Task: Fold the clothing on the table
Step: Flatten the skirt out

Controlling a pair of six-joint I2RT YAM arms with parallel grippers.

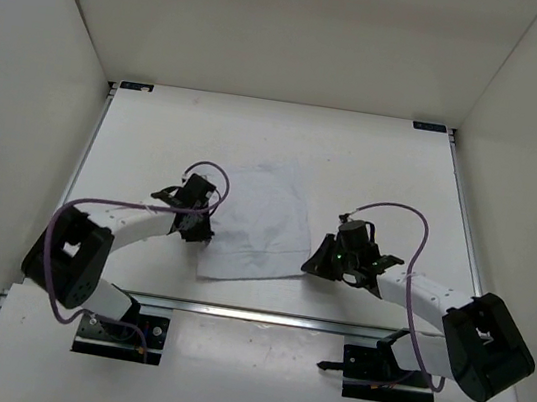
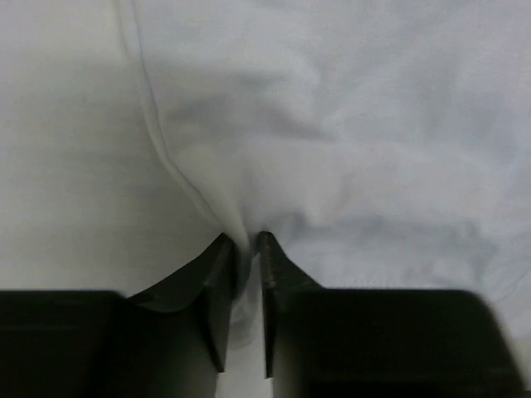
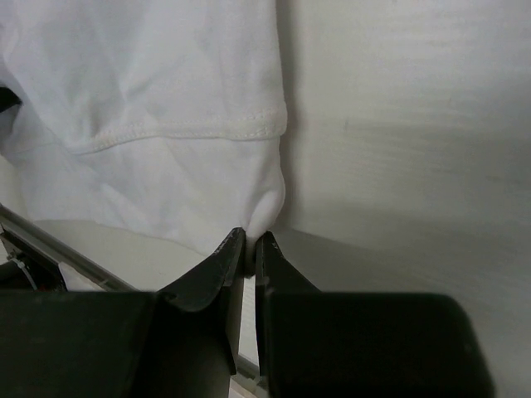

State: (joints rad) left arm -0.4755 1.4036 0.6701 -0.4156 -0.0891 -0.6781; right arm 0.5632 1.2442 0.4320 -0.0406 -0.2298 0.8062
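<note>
A: Clothing spread on table, close to the near edge, roughly midway between left and right edges. Folded yet?
B: Not visibly. Flat, lightly wrinkled, 1 stitched hem showing. Probably only at the start of fold 1.
A: Grips?
B: Left gripper: clenched on the left edge, fabric bunched in the jaws. Right gripper: pinched tight on the near right corner. Lifting and folding over left to do.
A: Labels, writing?
B: None readable.

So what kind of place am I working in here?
Probably a lab test cell, not a home: plain white walls box in a rail-edged white table bearing just the clothing and two bolted-down arms.
</note>
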